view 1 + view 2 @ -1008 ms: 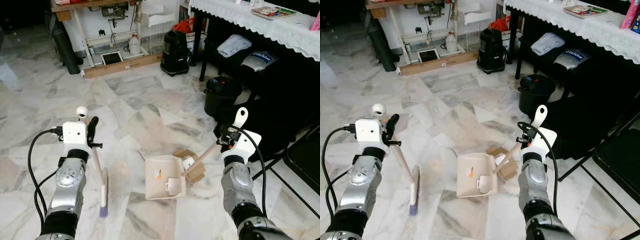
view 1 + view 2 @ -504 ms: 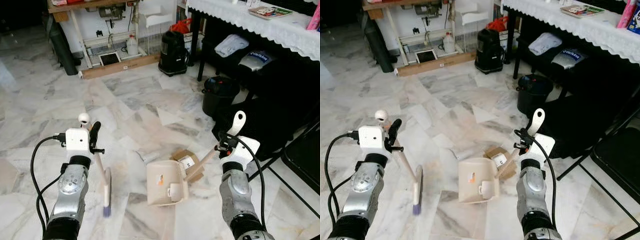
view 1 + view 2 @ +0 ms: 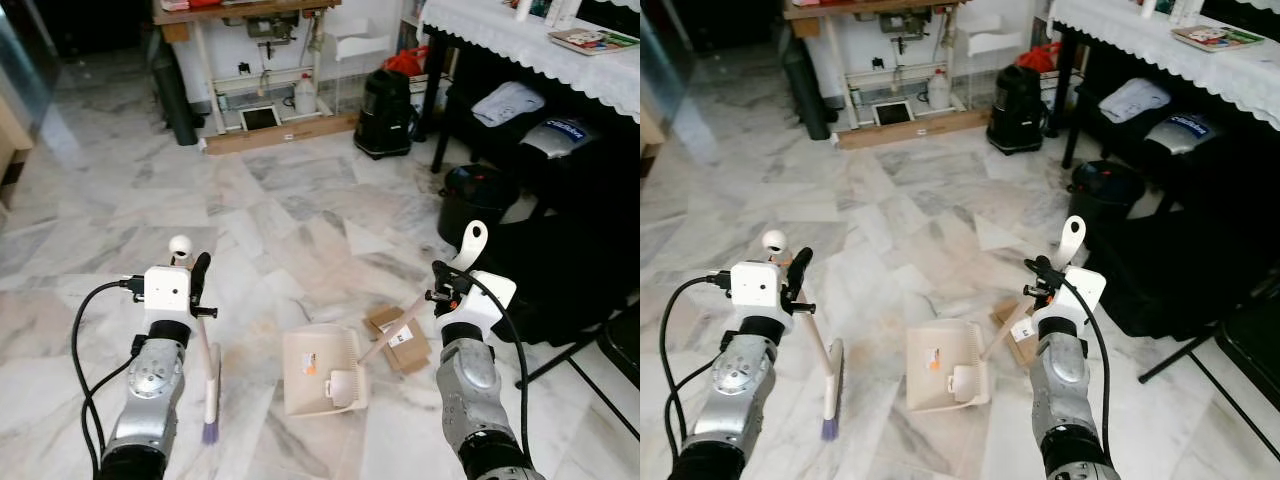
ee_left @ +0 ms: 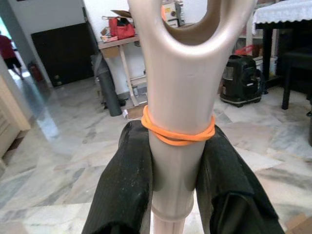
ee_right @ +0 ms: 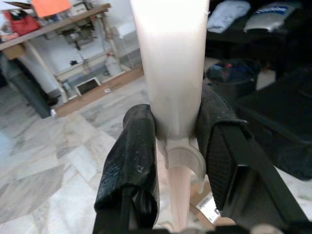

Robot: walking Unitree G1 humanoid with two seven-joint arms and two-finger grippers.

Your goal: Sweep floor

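Observation:
My left gripper [image 3: 193, 283] is shut on the beige handle of a small broom [image 3: 205, 360] whose purple bristles [image 3: 210, 431] touch the marble floor at lower left. In the left wrist view the black fingers [image 4: 127, 180] clamp the handle [image 4: 178, 161] just under an orange rubber band. My right gripper [image 3: 447, 288] is shut on the long handle of a cream dustpan [image 3: 322, 370], which lies flat on the floor between my arms. In the right wrist view the pads [image 5: 132, 156] squeeze that handle [image 5: 171, 87]. A flattened brown cardboard box [image 3: 400, 340] lies just right of the dustpan.
A black bin [image 3: 471, 194] and a black table with a white lace cloth [image 3: 540, 50] stand to the right. A black vacuum [image 3: 386, 100] and a workbench [image 3: 250, 60] are at the back. A folding chair [image 3: 610, 340] is at the lower right.
The camera has swung so the scene shifted right. The dustpan still lies flat on the floor. Both grippers keep their hold.

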